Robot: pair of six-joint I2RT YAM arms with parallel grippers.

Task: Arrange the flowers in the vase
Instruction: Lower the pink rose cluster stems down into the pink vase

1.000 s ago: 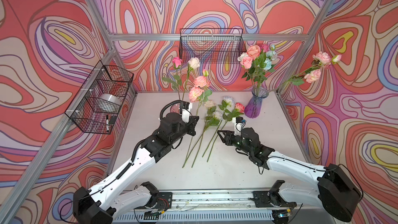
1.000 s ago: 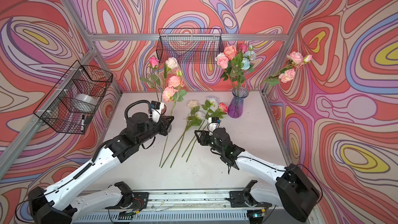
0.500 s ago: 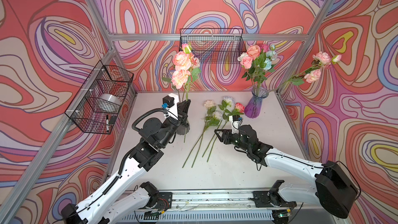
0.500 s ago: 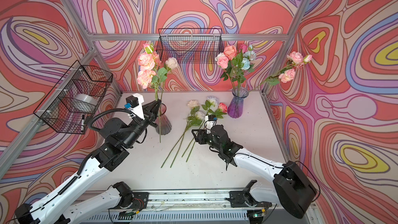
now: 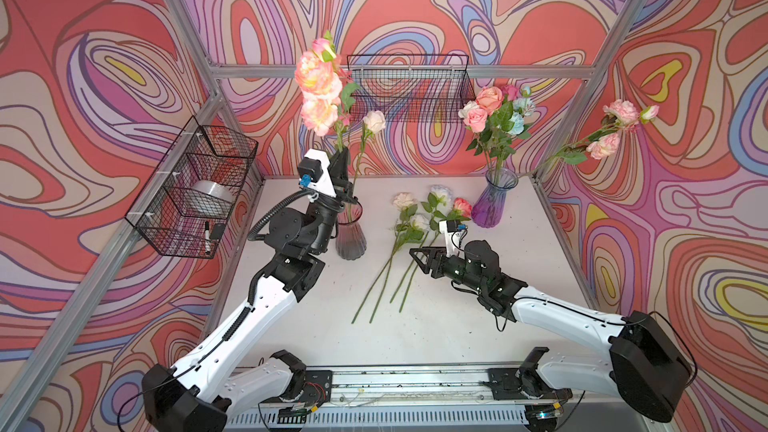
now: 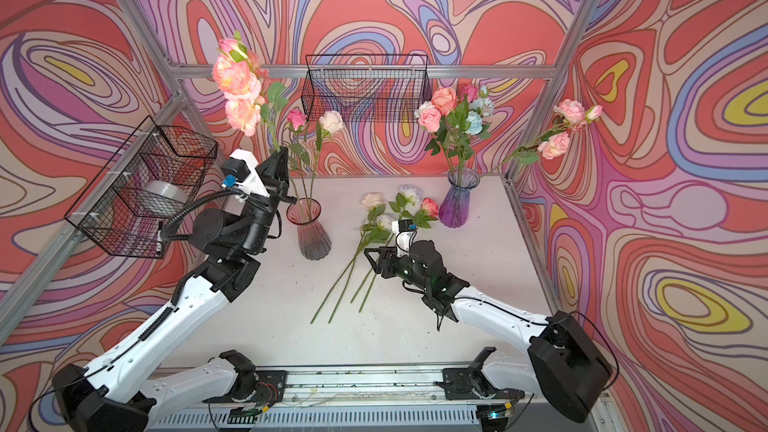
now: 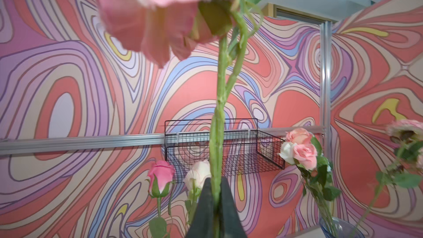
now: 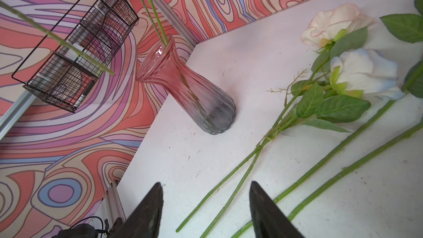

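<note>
Showing the left jaws closed tight on the green stem of a pink-and-coral spray (image 5: pixel 318 76), held upright above the left half of the worktop (image 5: pixel 436 326). Gripping that stem below its leaves, with the big blooms high overhead and the cut end hanging free just beside the mouth of a pink-to-grey glass vase (image 5: pixel 350 238), outside the rim as seen from the right wrist. Holding two flowers already in that vase: a deep pink rose (image 6: pixel 296 118) and a cream rose (image 5: pixel 374 121), both standing tall.

Showing the right jaws spread open and holding nothing, hovering low over the middle of the worktop with tips toward the loose flowers (image 5: pixel 409 226). Lying there side by side between the two vases: four long stems, with cream, pale blue-white and coral blooms toward the back edge and cut ends toward the front edge.

Standing near the back right corner: a purple glass vase (image 5: pixel 494 205) filled with a bunch (image 5: pixel 494 114) of coral, pink, white and pale blue roses, plus a long pink spray (image 5: pixel 619 126) leaning out toward the right wall.

Hanging on the left wall: a black wire basket (image 5: pixel 174 218) with a tape roll (image 5: pixel 212 197) and a marker (image 5: pixel 206 236) inside. Hanging on the back wall: a second wire basket (image 5: pixel 409 93).
</note>
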